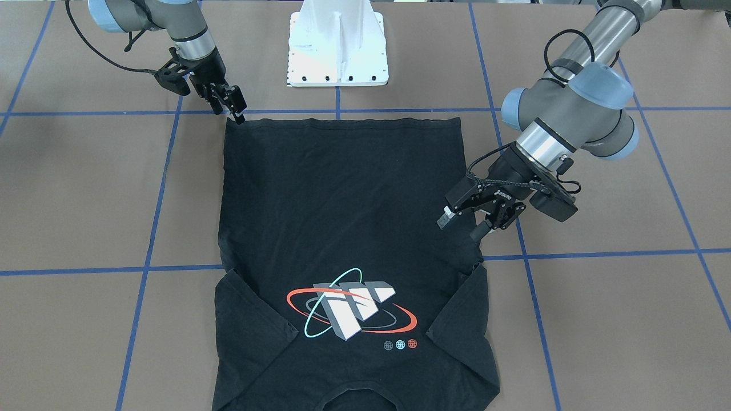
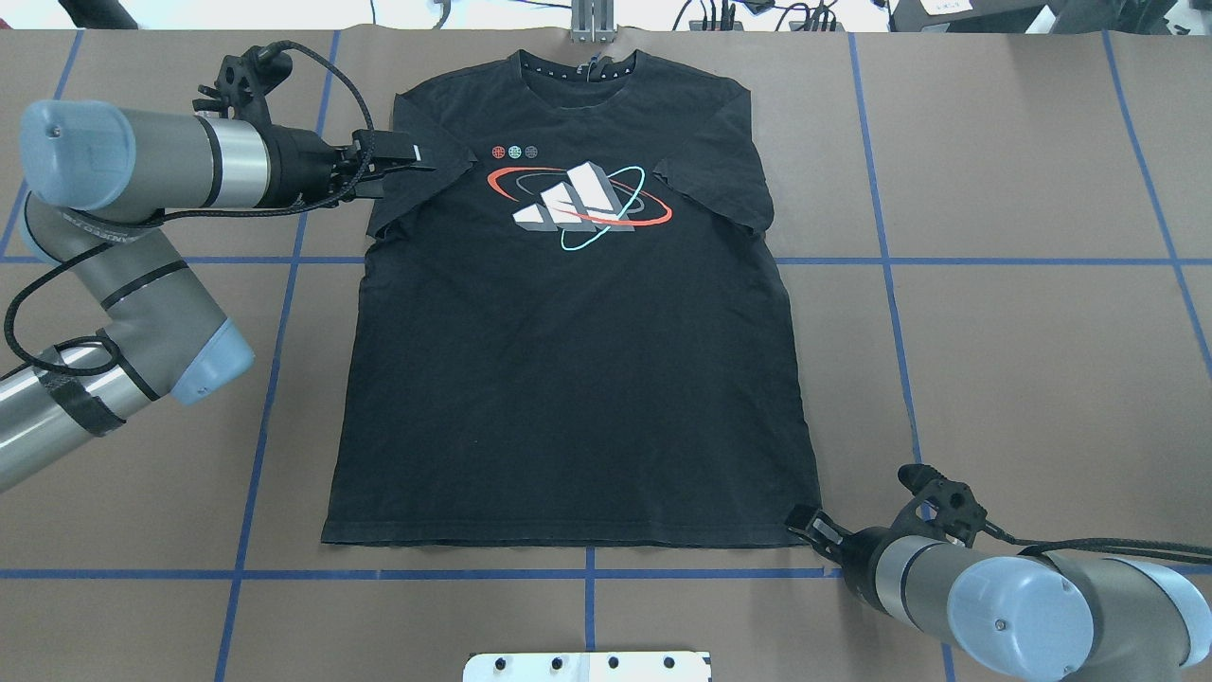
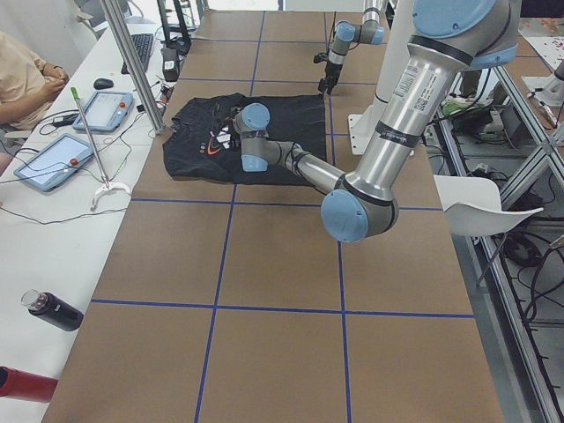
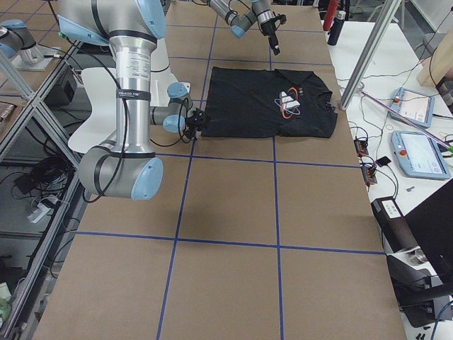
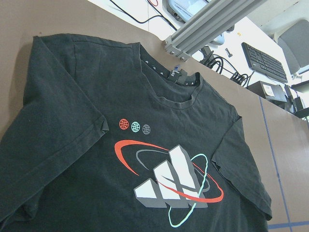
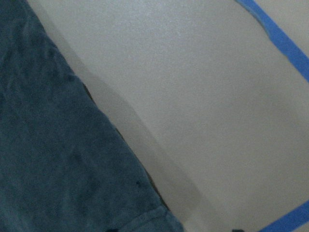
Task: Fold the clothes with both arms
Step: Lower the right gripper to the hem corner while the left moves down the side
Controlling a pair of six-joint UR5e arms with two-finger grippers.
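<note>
The black T-shirt [image 1: 342,217] [image 2: 568,379] lies flat and logo up on the brown table, its collar at the far edge from the robot. My left gripper [image 1: 482,228] [image 2: 421,161] hovers at the shirt's left sleeve and armpit, and looks open with nothing in it. The left wrist view shows the T-shirt's logo and collar [image 5: 169,159]. My right gripper [image 1: 235,111] [image 2: 810,523] sits low at the near right hem corner, fingers apart. The right wrist view shows that T-shirt corner [image 6: 58,159] lying flat on the table.
The white pedestal base [image 1: 337,51] [image 2: 587,666] stands just behind the hem. An aluminium post [image 2: 592,19] [image 5: 212,24] rises beyond the collar. Blue tape lines [image 2: 890,260] grid the table. A side desk holds tablets [image 3: 53,163], with a person [image 3: 22,75] seated at it.
</note>
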